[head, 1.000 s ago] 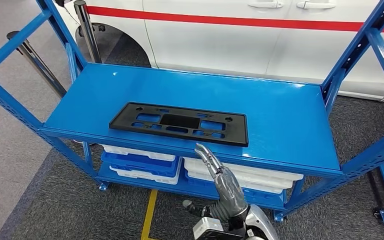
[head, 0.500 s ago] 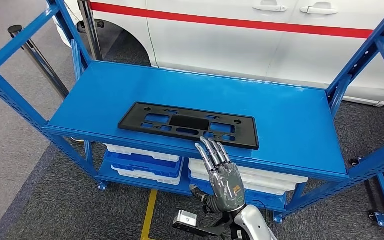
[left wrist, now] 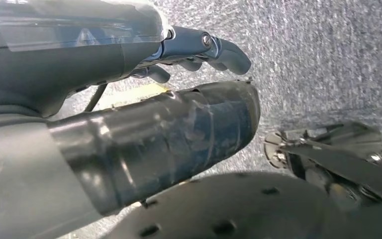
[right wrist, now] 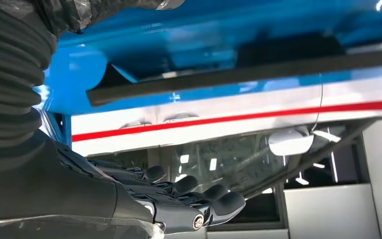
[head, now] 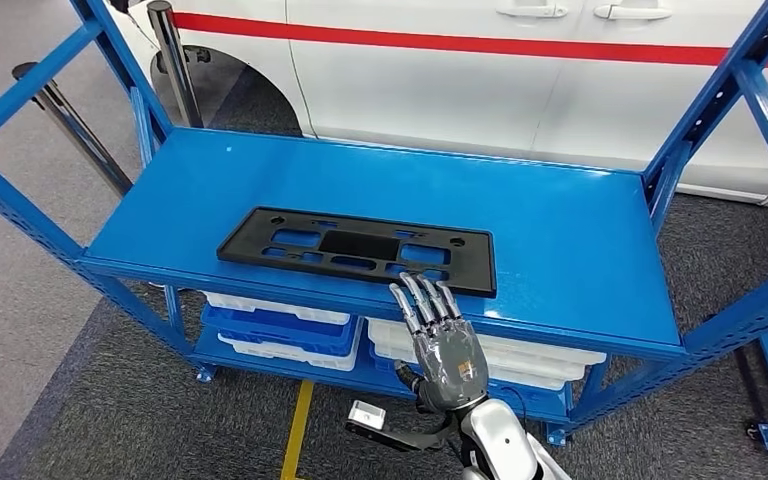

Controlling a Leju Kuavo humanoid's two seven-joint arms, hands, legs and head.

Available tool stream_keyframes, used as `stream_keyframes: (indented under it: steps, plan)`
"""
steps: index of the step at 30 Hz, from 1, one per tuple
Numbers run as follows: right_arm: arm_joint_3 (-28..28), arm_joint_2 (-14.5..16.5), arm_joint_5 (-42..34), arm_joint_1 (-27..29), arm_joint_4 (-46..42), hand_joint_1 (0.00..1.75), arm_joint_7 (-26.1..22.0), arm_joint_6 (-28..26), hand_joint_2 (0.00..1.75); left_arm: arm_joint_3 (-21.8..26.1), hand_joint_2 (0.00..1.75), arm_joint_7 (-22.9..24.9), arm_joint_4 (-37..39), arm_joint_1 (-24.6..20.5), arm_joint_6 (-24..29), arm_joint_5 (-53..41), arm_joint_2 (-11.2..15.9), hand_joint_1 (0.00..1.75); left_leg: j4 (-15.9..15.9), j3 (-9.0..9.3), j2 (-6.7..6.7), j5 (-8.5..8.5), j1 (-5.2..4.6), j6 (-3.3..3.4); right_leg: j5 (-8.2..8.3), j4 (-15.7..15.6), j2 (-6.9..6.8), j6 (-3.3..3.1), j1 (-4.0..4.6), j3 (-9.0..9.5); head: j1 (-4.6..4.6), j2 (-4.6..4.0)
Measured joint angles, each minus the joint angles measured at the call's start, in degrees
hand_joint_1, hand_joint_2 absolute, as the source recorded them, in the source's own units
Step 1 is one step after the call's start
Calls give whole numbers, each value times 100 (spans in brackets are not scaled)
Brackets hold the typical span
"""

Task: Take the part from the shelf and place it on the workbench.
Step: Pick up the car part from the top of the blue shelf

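Observation:
The part (head: pixel 355 247) is a flat black rectangular frame with cut-outs, lying near the front edge of the blue shelf (head: pixel 570 250). My right hand (head: pixel 440 345) is raised in front of that edge, its back towards me and its fingers straight and apart, their tips just below the part's near right side. It holds nothing. From the right wrist view the part (right wrist: pixel 238 74) appears edge-on as a dark strip on the blue shelf, apart from my right hand (right wrist: pixel 179 199). My left hand (left wrist: pixel 194 50) hangs over grey carpet with nothing in it.
White and blue bins (head: pixel 280 330) fill the lower shelf. Blue uprights (head: pixel 720 90) frame both ends of the rack. A white car with a red stripe (head: pixel 520 90) stands close behind. A metal post (head: pixel 70 120) is at the left, yellow floor tape (head: pixel 298 440) below.
My right hand has lowered and turned from edge-on to flat, its fingers spreading up towards the part's near edge. The camera swayed slightly; the part has not moved.

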Motion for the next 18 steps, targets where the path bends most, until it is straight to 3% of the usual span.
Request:
stream_keyframes:
  steps: [3,5,7,9,10,12,13,14,15,16,18]
  plan:
    - [10,-4,5,-63,68,0,29,50,175,-6,0,0,0,0,1,5,8,0,-1134,516,-1,568,-11,61,-17,7,18,28,10,26,0,0]
    - [11,-6,21,-112,105,0,59,96,175,-17,0,-1,0,-6,0,12,12,0,-1547,696,-9,664,-34,107,-19,9,23,78,25,15,2,0]
    - [15,-8,51,-147,140,0,101,130,175,-32,0,-2,0,-8,-1,19,12,0,-1577,702,-18,668,-41,157,-7,-6,22,143,34,14,3,-1]
    - [19,-14,95,-185,172,0,153,138,175,-42,0,-2,0,-3,-1,22,10,0,-1629,724,-8,704,-19,233,-103,101,20,201,32,-26,8,-1]
    - [20,-20,129,-211,187,0,189,140,175,-48,0,-1,0,-1,-1,26,11,0,-1655,734,1,720,-6,270,-237,303,20,222,31,-114,10,0]
    - [21,-37,197,-255,229,0,263,140,175,-68,0,0,0,-3,-3,31,13,0,-1661,731,14,725,-11,312,-608,1017,18,242,14,-443,14,0]
    - [20,-46,229,-272,260,0,297,141,175,-81,0,0,0,-4,-5,33,14,0,-1656,728,14,722,-18,320,-739,1373,18,250,9,-613,12,0]
    - [19,-55,251,-292,294,0,319,144,175,-95,0,0,0,-4,-8,34,14,0,-1649,728,12,717,-23,324,-764,1570,18,252,7,-713,13,0]
    - [16,-61,268,-322,329,0,335,148,175,-107,0,0,0,-4,-12,34,14,0,-1639,730,9,710,-25,323,-674,1550,18,248,7,-711,13,0]
    - [11,-64,280,-366,363,0,346,156,175,-117,0,1,0,-3,-17,33,14,0,-1625,735,5,700,-25,319,-484,1295,17,235,7,-597,12,0]
    - [-7,-66,292,-496,435,0,362,183,175,-134,0,4,0,-7,-28,30,12,0,-1582,732,1,666,-35,294,-114,518,17,192,19,-242,12,0]
